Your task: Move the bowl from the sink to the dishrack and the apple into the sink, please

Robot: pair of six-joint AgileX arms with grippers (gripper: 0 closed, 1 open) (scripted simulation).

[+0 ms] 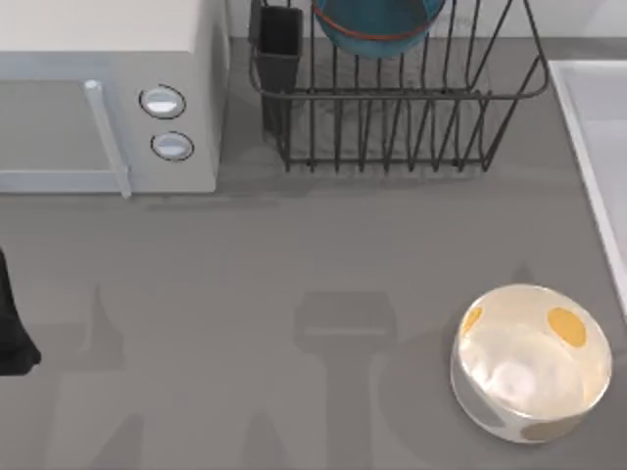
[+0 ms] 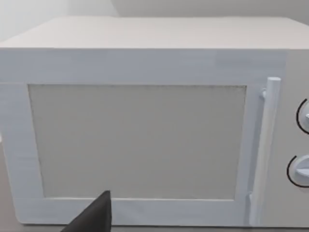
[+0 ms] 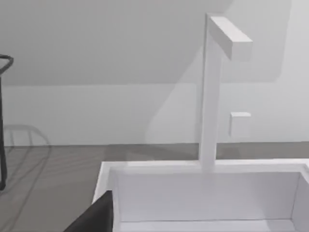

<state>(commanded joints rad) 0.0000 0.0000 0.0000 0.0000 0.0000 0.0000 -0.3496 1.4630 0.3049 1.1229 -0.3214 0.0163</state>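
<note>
The teal-blue bowl (image 1: 377,24) with its orange-red line stands on edge among the tines of the black wire dishrack (image 1: 411,127), at the back middle of the table. The pale sink (image 1: 580,127) lies along the right edge. In the right wrist view, a dark part of my right gripper (image 3: 94,217) hangs just before the sink's near rim (image 3: 159,167), facing the basin and its white faucet (image 3: 212,87). My left arm (image 1: 12,333) is parked at the left edge, and its gripper (image 2: 94,217) faces the microwave door. The apple is out of view.
A white microwave (image 1: 108,98) with two round knobs fills the back left. A glossy white bowl with orange spots (image 1: 531,362) sits at the front right, near the sink. The rack's dark cutlery cup (image 1: 279,49) is at its left corner.
</note>
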